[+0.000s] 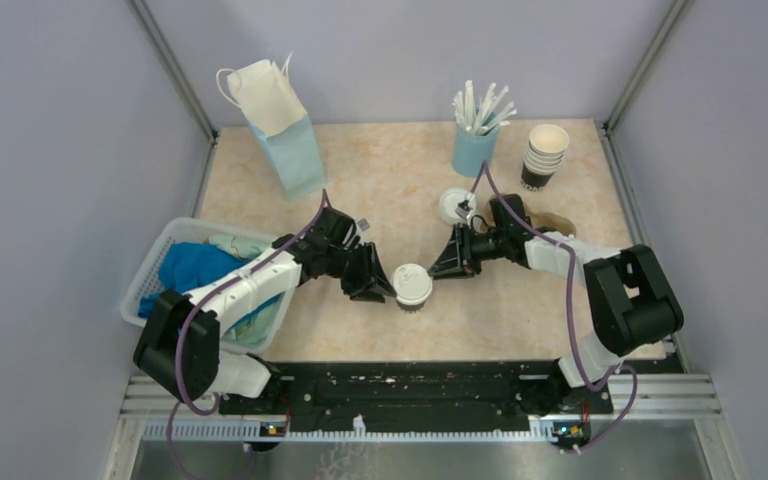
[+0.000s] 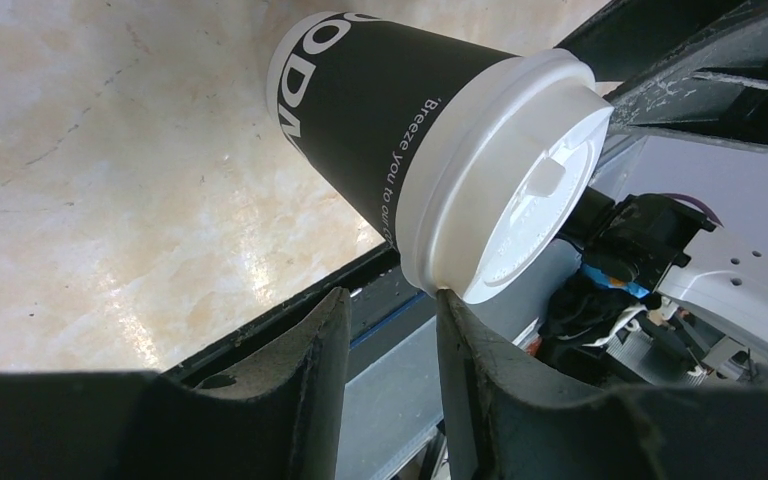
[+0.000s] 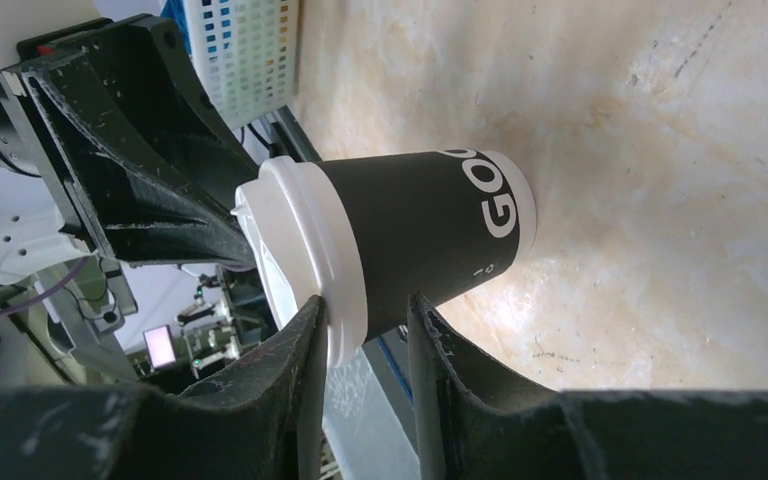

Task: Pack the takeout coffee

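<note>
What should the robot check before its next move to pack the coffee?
1. Takeout coffee standing upright, lid on: ok.
2. Left tool open: ok.
3. Right tool open: not ok; it is mostly shut.
4. Coffee held by a tool: not ok; it sits past both tips.
5. Paper bag standing upright: ok.
6. Tools touching the coffee: yes.
</note>
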Tool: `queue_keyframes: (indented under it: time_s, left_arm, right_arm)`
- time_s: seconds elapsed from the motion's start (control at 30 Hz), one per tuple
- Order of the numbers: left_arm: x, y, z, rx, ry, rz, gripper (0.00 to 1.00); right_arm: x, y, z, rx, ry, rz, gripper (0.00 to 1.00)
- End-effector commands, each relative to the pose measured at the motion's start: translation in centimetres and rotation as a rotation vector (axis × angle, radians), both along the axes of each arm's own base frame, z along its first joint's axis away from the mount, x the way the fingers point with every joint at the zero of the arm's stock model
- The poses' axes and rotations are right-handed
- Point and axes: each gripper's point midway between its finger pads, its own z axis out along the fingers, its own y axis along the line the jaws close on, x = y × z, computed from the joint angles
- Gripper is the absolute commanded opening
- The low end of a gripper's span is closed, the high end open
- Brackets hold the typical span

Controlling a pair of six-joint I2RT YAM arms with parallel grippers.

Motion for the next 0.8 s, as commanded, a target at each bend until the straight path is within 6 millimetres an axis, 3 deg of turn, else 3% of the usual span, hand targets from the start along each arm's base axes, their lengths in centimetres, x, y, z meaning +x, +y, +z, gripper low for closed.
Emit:
queue_keyframes:
  time_s: [0.0, 0.1, 0.4, 0.63, 0.77]
  left_arm:
    - [-1.8, 3.1, -5.4, 0.194, 0.069, 0.013, 0.42]
    - [-1.5, 3.1, -4.7, 0.204, 0.053, 0.008, 0.42]
    - [0.8, 2.0, 0.0, 0.159, -0.073, -0.013, 0.46]
    - [1.3, 1.5, 2.5, 0.113, -0.137, -0.023, 0.51]
    - [1.5, 1.3, 4.3, 0.084, -0.176, -0.028, 0.55]
  right_arm:
    - [-3.1, -3.3, -8.7, -0.311, 0.098, -0.049, 0.31]
    - [-2.0, -2.8, -6.5, -0.288, 0.058, -0.052, 0.31]
    - [0.1, -0.9, 0.6, -0.167, -0.023, -0.043, 0.35]
    - [1.1, -0.7, 3.9, -0.158, -0.087, -0.048, 0.41]
    - [1.3, -1.3, 4.9, -0.206, -0.147, -0.047, 0.53]
